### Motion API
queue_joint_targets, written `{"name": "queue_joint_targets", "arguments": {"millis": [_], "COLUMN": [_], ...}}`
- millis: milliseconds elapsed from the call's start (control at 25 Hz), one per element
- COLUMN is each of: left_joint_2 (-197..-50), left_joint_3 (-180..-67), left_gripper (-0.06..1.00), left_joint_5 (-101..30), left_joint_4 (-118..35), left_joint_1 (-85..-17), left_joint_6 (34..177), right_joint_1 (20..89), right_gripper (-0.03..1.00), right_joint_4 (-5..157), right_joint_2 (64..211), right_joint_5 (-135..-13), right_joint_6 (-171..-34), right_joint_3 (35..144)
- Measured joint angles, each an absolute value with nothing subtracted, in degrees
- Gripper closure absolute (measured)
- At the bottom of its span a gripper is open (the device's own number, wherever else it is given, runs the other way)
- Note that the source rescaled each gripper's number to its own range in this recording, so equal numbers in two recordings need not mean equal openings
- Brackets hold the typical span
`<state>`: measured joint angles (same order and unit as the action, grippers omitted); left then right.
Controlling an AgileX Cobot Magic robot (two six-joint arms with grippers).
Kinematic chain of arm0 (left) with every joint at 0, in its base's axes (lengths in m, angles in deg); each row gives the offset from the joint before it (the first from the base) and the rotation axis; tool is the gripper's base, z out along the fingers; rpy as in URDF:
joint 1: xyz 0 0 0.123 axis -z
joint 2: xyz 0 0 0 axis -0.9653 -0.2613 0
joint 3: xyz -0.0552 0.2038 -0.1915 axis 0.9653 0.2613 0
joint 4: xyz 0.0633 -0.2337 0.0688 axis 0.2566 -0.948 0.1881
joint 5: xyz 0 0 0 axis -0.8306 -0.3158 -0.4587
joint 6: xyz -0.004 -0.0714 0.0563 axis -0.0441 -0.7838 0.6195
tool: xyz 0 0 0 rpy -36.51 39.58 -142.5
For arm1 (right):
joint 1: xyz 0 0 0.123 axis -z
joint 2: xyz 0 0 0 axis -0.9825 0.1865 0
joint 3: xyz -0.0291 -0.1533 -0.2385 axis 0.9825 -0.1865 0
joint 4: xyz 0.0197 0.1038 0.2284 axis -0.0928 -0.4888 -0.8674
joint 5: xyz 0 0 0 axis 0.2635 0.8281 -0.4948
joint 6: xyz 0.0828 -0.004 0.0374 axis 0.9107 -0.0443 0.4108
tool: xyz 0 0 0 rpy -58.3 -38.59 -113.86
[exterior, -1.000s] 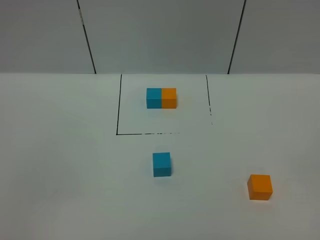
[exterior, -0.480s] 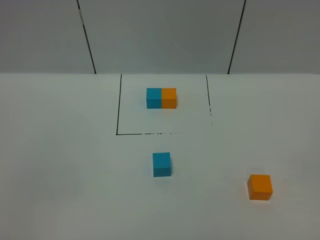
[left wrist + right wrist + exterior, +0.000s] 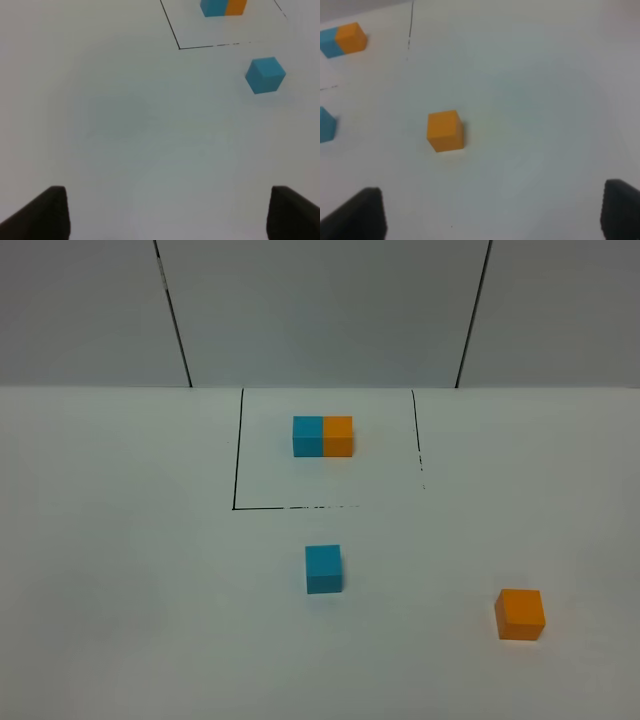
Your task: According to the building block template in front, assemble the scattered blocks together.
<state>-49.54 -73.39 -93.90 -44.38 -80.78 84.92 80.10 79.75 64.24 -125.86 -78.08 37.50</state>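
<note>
The template bar, cyan-blue on the left and orange on the right, sits inside the black-lined outline at the far side of the white table; the loose cyan-blue cube lies just outside the outline's near edge, roughly in line with the bar; the loose orange cube is well apart from it, nearer and off to the right. Neither arm shows from the high camera; the left gripper hangs over bare table, jaws spread wide with nothing between them; the right gripper is likewise spread and empty, the orange cube lying ahead of it. To my eye this is the very start; no cube is grasped and the two are not joined. The next move, I'd guess, calls for the right arm to drop over the orange cube, square its jaws to the flat faces, and bring it flush against the blue cube's right side.
</note>
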Motion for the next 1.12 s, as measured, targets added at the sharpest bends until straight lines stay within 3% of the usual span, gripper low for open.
{"name": "queue_joint_targets", "arguments": {"millis": [1120], "left_joint_2": [-49.5], "left_joint_3": [-73.4], "left_gripper": [0.27], "left_joint_5": [-94.1], "left_joint_4": [-45.0], "left_joint_1": [-77.8], "left_joint_6": [86.6], "right_joint_1": [80.1], "right_gripper": [0.25], "right_joint_4": [79.7], "right_joint_2": [64.2], "right_joint_5": [-125.9], "right_joint_6": [-78.1], "right_joint_3": [37.5]}}
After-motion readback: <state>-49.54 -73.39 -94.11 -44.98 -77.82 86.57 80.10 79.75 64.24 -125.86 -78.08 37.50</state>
